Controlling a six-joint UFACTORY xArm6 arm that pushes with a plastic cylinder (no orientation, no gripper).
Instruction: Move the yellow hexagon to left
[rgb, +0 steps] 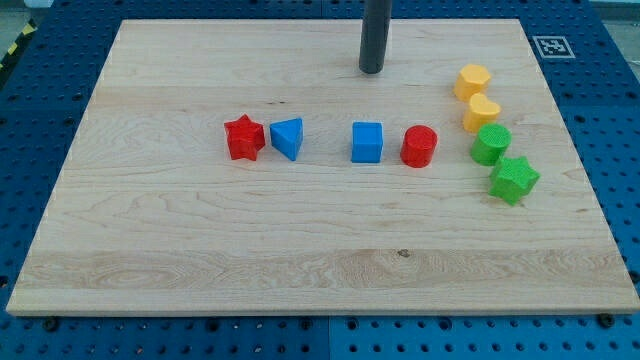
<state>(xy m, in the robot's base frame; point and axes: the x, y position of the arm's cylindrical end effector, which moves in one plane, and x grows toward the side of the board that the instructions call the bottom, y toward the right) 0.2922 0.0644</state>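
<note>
Stood near the upper middle of the frame: my tip (371, 70), the lower end of a straight dark rod, resting on the pale wooden worktop (200, 260) with bare wood all around it. No fingers on this rig, so nothing to call apart or together; touched no block.

Sat at the upper right of the frame, well to the right of my tip and only slightly lower: the yellow hexagon (473, 80), head of a slanting column near the worktop's right edge. Just below it and apparently touching, a second yellow block (482, 112), rounded and perhaps heart-shaped; then a green round block (491, 144) and a green star (514, 179), each close against the one above.

Lined up across the middle of the frame, lower than my tip: red star (244, 137), blue triangular block (287, 138), blue cube (367, 142), red cylinder (419, 146).

Turned on one relation: tip left of the hexagon, whereas a leftward push needs contact on its right face. Judged to call first for a pass around the hexagon, likely above it, to avoid the yellow neighbour beneath. Leftward path looked open, above the middle row.
</note>
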